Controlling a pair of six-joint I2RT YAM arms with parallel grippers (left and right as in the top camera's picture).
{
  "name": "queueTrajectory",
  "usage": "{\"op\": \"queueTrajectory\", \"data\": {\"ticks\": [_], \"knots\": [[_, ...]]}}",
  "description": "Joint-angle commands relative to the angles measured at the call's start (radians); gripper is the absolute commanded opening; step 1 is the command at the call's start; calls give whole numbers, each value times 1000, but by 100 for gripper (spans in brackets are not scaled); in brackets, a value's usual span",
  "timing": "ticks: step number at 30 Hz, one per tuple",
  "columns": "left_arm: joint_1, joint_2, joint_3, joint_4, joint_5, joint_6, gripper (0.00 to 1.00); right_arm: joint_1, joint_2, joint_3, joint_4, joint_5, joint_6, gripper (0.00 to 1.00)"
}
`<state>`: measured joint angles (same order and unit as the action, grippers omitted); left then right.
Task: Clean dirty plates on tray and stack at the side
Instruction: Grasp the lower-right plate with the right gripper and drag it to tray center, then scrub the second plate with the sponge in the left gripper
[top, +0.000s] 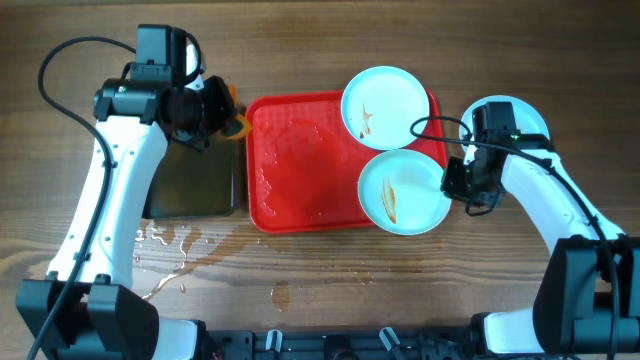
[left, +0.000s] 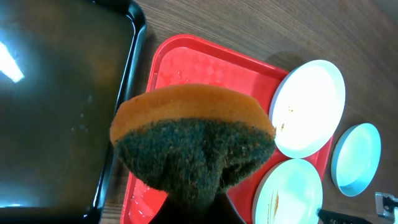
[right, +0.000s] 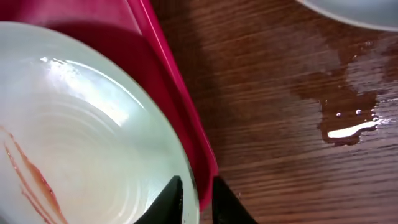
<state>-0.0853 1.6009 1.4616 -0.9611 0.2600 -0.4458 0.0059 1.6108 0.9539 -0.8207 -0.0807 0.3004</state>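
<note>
Tabletop: wood grain, matt, glossy where wet.
Tray: red plastic, glossy, dimpled floor.
Dirty plates: smooth, glossy.
Sponge: orange foam, rough dark-green scouring face.
Black tray: glossy plastic.

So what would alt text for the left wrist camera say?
A sponge, orange above and dark green below, fills the centre, pinched by the left hand. Behind lie a black tray and a red tray bearing two smeared plates; a third plate sits on the table.

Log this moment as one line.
left gripper: holds sponge | right gripper: astride front plate rim, on tray | back plate: smeared, on tray
</note>
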Motion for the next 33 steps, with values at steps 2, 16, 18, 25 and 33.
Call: {"op": "queueTrajectory", "data": {"ticks": [2, 16, 18, 25, 33], "knots": [[-4, 6, -5, 4, 1, 20, 4, 3, 2, -62, 51, -80, -34, 7], [-4, 6, -5, 3, 1, 20, 4, 423, 2, -35, 281, -209, 445, 4], [-4, 6, -5, 3, 1, 20, 4, 481, 5, -35, 360, -114, 552, 4], [-5, 6, -5, 3, 1, 20, 4, 513, 168, -35, 521, -70, 616, 23], [-64, 57, -5, 16, 1, 20, 4, 467, 198, 8, 549, -64, 513, 8]]}}
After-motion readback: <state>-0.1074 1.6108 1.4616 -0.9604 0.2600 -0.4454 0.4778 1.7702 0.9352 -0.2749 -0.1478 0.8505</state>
